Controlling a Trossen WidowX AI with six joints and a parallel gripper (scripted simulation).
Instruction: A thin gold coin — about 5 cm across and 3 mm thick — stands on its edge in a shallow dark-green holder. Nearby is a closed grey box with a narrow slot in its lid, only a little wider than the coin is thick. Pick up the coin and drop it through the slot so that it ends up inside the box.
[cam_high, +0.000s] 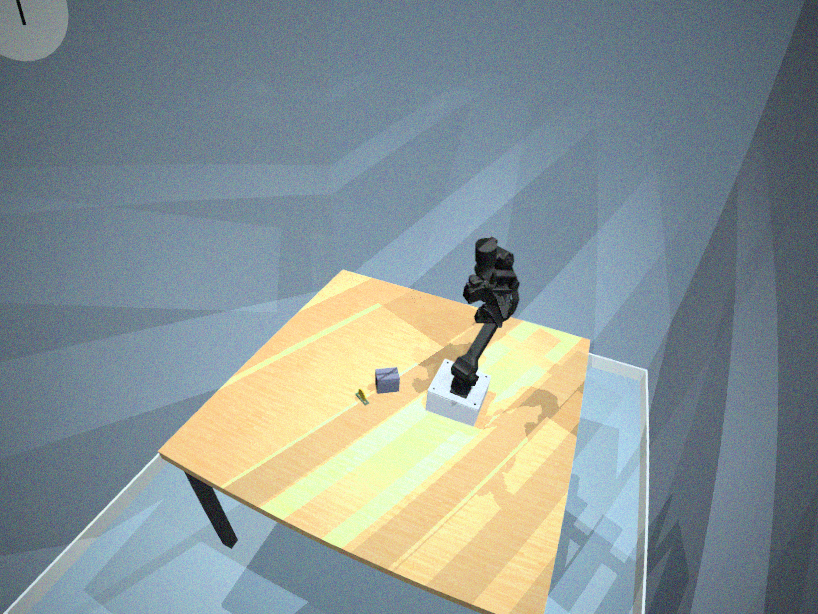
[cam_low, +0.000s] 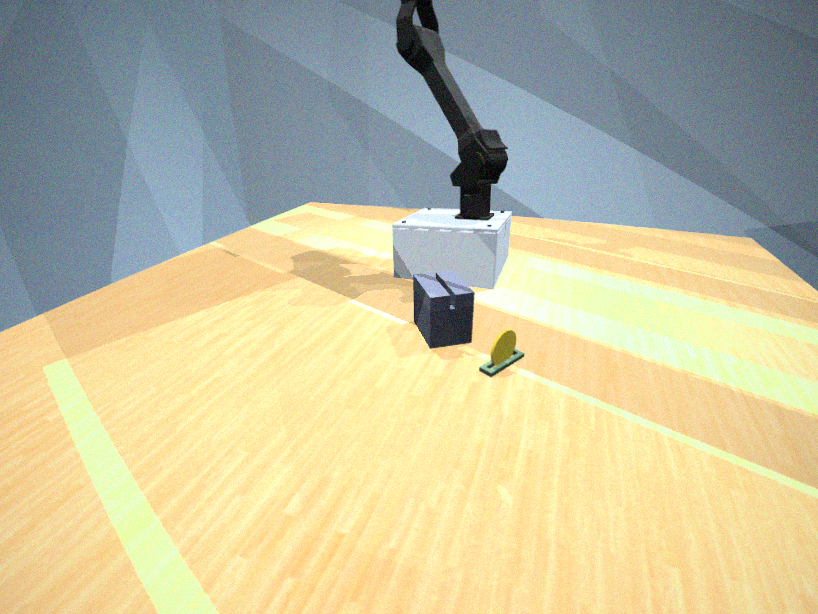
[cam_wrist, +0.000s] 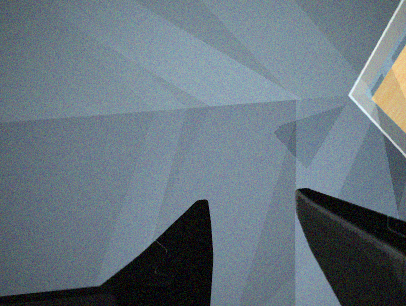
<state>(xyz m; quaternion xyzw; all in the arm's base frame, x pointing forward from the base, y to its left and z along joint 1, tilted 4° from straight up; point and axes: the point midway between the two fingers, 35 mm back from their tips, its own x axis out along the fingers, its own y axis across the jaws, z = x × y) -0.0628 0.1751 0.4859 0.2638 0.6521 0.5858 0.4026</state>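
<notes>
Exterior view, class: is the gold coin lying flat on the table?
No. The coin stands upright on its edge in the green holder, beside the grey box.

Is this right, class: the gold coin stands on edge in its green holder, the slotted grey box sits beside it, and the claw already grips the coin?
Not quite. The claw grips nothing: the wrist view shows only grey background between its fingers. The coin stands on edge in its green holder, and the slotted grey box sits beside it, as the exterior view shows.
</notes>
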